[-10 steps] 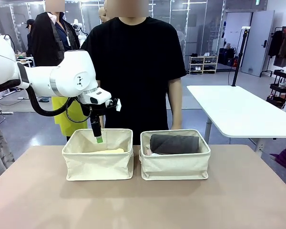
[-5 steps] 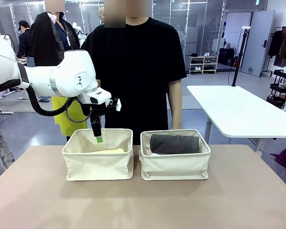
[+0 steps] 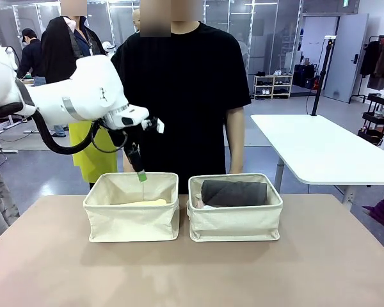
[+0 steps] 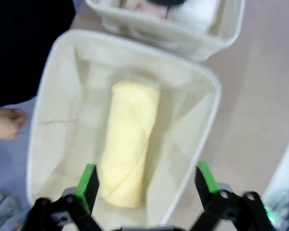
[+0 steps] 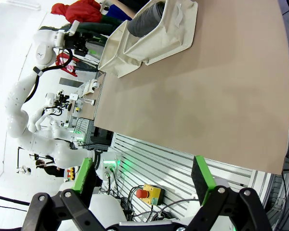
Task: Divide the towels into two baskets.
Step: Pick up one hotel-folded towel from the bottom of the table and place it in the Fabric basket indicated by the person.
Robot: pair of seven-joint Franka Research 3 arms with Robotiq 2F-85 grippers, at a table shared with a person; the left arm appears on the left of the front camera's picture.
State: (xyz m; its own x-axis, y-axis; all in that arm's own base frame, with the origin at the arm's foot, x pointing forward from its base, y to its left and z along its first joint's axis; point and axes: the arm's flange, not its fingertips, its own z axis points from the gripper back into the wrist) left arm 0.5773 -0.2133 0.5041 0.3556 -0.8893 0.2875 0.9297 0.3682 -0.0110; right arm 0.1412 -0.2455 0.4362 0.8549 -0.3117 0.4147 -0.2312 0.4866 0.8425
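Observation:
Two cream baskets stand side by side on the tan table. In the left basket (image 3: pixel 131 214) lies a pale yellow towel (image 3: pixel 151 202), seen from above as a roll (image 4: pixel 127 144) along the basket's floor (image 4: pixel 58 96). My left gripper (image 3: pixel 141 174) hangs open and empty just above that basket's back rim, its green pads (image 4: pixel 89 179) wide apart over the roll. The right basket (image 3: pixel 235 217) holds a dark grey towel (image 3: pixel 233 192) on top, with a white towel (image 4: pixel 197 12) and a pink one (image 4: pixel 137 5) beneath. My right gripper (image 5: pixel 143 175) is open and empty, off the table's edge.
A person in a black shirt (image 3: pixel 185 96) stands close behind the baskets, arms at their sides. The tan table (image 3: pixel 192 275) is bare in front of the baskets. A white table (image 3: pixel 320 150) stands at the back right.
My left gripper has lifted out of the left basket and tilted, its tip moving up and slightly right. The towels and baskets have not moved.

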